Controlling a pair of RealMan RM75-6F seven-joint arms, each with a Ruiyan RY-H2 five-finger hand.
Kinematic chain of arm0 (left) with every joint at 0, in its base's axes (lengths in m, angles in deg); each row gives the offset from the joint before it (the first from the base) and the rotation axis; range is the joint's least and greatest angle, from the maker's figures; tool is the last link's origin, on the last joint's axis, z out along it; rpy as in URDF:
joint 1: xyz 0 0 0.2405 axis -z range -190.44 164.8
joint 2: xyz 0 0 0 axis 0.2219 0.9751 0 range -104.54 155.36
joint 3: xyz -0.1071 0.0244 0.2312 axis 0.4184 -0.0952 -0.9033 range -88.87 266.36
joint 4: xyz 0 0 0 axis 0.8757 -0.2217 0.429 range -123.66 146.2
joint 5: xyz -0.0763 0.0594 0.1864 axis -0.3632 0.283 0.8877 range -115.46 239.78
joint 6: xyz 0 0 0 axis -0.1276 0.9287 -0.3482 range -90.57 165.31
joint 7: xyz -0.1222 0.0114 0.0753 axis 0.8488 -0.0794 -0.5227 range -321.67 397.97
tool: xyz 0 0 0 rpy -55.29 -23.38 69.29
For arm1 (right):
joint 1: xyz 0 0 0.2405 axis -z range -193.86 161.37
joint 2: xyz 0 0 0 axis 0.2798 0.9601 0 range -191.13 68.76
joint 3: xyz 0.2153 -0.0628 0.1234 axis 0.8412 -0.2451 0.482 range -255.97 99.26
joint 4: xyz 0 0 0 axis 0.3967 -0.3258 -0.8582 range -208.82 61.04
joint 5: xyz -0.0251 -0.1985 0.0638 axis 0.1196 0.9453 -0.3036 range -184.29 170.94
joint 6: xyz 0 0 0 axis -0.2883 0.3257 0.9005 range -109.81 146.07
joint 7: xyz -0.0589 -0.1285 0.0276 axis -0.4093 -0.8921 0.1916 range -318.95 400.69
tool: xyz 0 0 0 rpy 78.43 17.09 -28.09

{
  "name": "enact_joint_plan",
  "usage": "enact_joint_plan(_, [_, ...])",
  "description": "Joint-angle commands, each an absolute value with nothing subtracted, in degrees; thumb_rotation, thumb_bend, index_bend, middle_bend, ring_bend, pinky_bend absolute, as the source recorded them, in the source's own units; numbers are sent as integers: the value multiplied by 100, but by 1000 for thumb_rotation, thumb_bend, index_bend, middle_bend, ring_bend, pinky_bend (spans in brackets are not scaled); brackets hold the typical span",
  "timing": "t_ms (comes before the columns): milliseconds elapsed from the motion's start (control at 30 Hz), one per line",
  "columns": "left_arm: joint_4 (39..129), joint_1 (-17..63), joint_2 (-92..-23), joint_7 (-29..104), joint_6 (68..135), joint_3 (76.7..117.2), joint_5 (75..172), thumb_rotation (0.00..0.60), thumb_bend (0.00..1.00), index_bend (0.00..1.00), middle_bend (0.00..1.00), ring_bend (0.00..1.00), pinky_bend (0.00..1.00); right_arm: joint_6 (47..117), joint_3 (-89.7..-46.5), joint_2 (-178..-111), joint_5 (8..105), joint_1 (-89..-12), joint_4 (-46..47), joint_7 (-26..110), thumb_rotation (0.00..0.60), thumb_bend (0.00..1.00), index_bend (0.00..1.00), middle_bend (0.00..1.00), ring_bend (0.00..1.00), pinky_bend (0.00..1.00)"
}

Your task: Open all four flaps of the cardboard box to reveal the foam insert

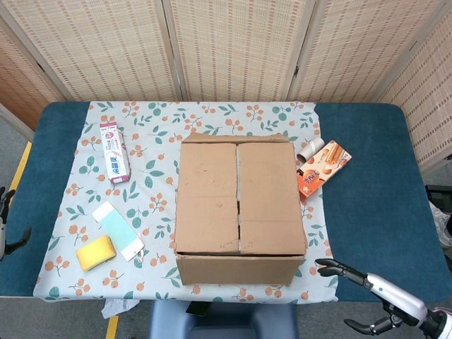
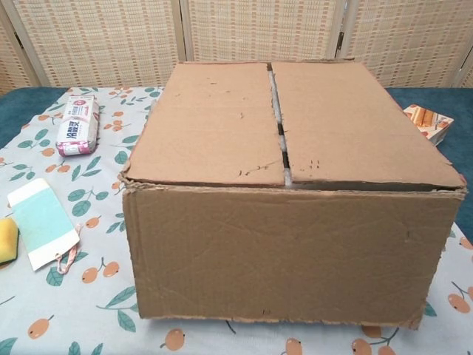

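Box | near flap hangs down, two inner flaps closed, foam hidden | your right hand spread, empty | left hand barely visible, can't tell.

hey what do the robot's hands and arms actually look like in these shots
Only the right hand shows clearly: slim black fingers on a silvery-white palm shell and a matching glossy forearm, seen in the head view. The left hand is just a few dark fingers at the frame edge. No sleeves visible.
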State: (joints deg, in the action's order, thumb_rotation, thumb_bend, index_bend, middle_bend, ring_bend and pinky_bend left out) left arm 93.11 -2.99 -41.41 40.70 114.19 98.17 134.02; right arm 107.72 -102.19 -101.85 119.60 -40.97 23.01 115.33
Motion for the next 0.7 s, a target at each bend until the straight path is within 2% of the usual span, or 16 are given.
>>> enact_joint_plan(33, [9326, -301, -4126, 4113, 11432, 9810, 13440, 600, 409, 0, 0, 0, 0, 10618, -10030, -10220, 11766, -4029, 2526, 10709, 600, 407, 101, 44, 115, 7])
enact_joint_plan(100, [9339, -311, -4105, 4166, 11441, 9793, 13485, 600, 412, 0, 0, 0, 0, 10334, -9813, -10199, 11538, -4083, 2875, 9990, 600, 407, 120, 34, 84, 1])
enact_joint_plan(200, [9348, -321, -4037, 4286, 11429, 9737, 13605, 600, 479, 0, 0, 0, 0, 9932, -9349, -10228, 10985, -4124, 3519, 8617, 600, 408, 205, 23, 15, 0])
enact_joint_plan(367, [9349, -348, -3968, 4454, 11425, 9693, 13688, 600, 532, 0, 0, 0, 0, 9037, -8474, -10274, 9925, -4455, 4499, 6202, 600, 406, 290, 15, 0, 0])
enact_joint_plan(500, [9358, -390, -3890, 4641, 11443, 9679, 13720, 600, 617, 0, 0, 0, 0, 8135, -7778, -10365, 8758, -4990, 4884, 4605, 600, 407, 337, 10, 0, 0])
enact_joint_plan(700, [9319, -474, -3832, 4973, 11593, 9693, 13805, 600, 622, 0, 0, 0, 0, 7165, -7119, -10981, 7053, -5810, 5061, 2808, 600, 408, 411, 8, 0, 0])
